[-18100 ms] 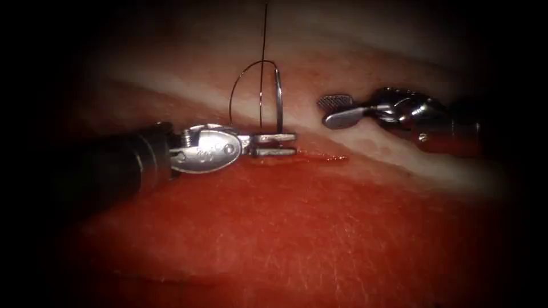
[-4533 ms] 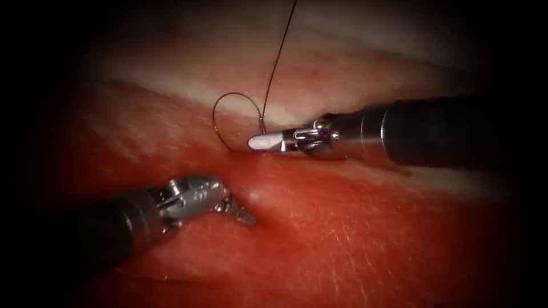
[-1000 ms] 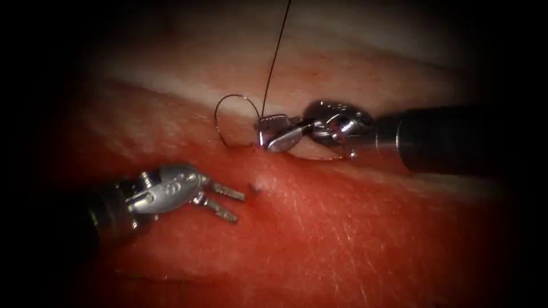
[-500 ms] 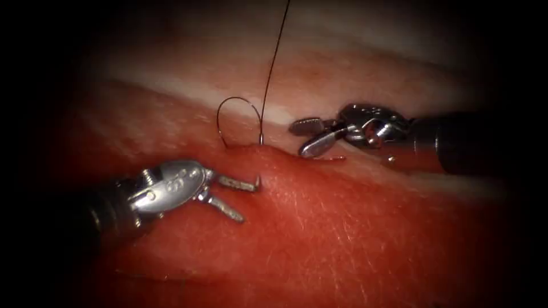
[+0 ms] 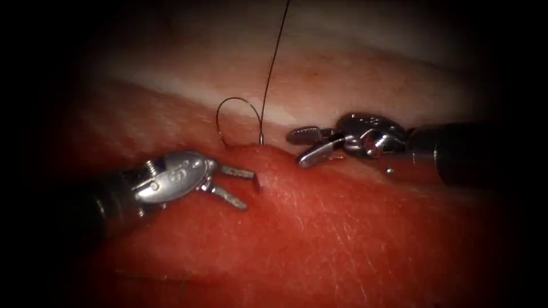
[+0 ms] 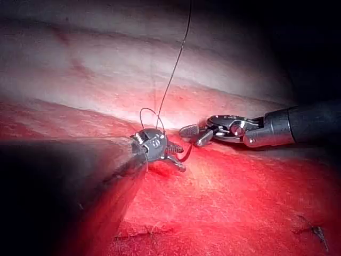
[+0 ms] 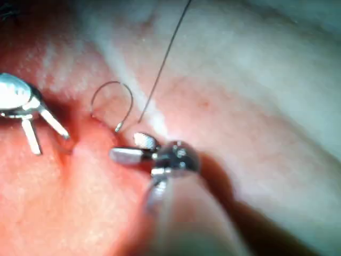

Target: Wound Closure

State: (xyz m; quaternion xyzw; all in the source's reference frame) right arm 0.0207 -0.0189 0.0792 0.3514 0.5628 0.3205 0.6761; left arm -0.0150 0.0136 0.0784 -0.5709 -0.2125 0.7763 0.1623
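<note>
In the endoscope view the left claw (image 5: 246, 189) lies on the red tissue (image 5: 354, 239) at the near left with its jaws apart and nothing between them. Its farther jaw ends just beside the small dark point of the needle (image 5: 261, 138) where that point pokes out of the tissue; whether they touch cannot be told. Most of the needle's curve is buried, and its blunt tail stands up out of the tissue a little farther away, between the two tools. From that tail the thread (image 5: 273, 63) arches over to the left in a small loop and meets the tissue again, while a long strand runs up and away to the far edge. The right claw (image 5: 301, 146) sits just to the right of the needle's tail, jaws spread and empty, over the short visible stretch of the cut (image 5: 337, 158); the needle lies left of that stretch. In the left wrist view the left claw (image 6: 180, 158) is splayed open on the tissue (image 6: 240, 202) with a dark bit of the needle (image 6: 187, 153) at its tips. The right claw (image 6: 194, 135) gapes close beside it, and the thread (image 6: 176, 58) rises from the loop. In the right wrist view the right claw (image 7: 130, 148) is parted and holds nothing, just beside the needle's tail (image 7: 118, 128). The thread (image 7: 165, 53) loops there, and the left claw (image 7: 48, 137) stands open beyond.
</note>
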